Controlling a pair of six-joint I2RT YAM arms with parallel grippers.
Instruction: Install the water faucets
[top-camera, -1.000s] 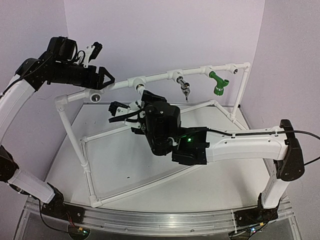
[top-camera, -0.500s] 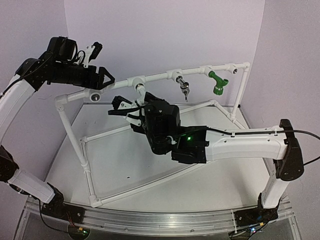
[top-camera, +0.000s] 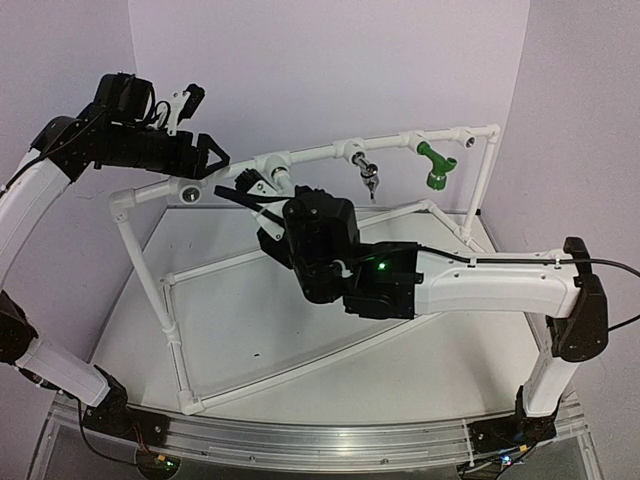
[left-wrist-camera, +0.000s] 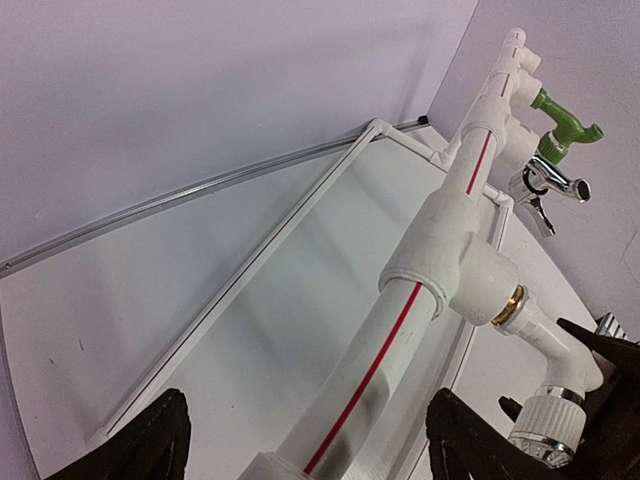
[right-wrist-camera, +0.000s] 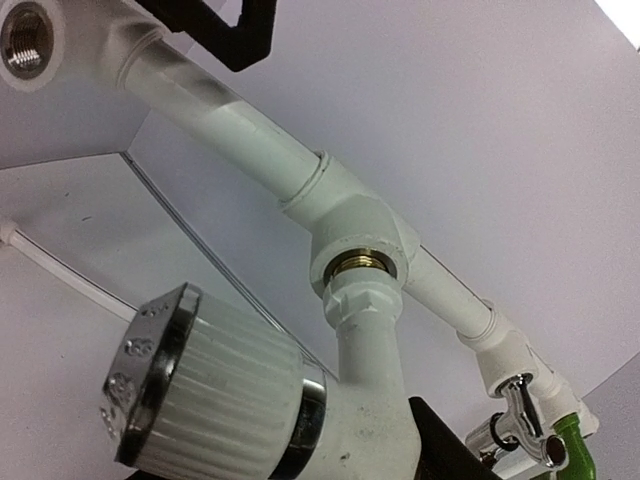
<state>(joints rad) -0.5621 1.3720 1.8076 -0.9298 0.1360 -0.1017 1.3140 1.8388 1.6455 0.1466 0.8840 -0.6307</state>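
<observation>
The left gripper (top-camera: 215, 157) is hanging spread around the pipe frame (top-camera: 310, 155), while the right gripper (top-camera: 245, 192) is sitting at the white faucet (right-wrist-camera: 370, 340), grip unclear.

open room beneath top pipe (top-camera: 315, 154)

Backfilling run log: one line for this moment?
white faucet: in socket | right gripper: at it, grip unclear | left gripper: open, straddling top rail | green faucet, chrome faucet: mounted

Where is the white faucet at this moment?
In the top view, the white faucet hangs under the upper pipe, just left of the chrome faucet, with the right gripper around it.
</observation>
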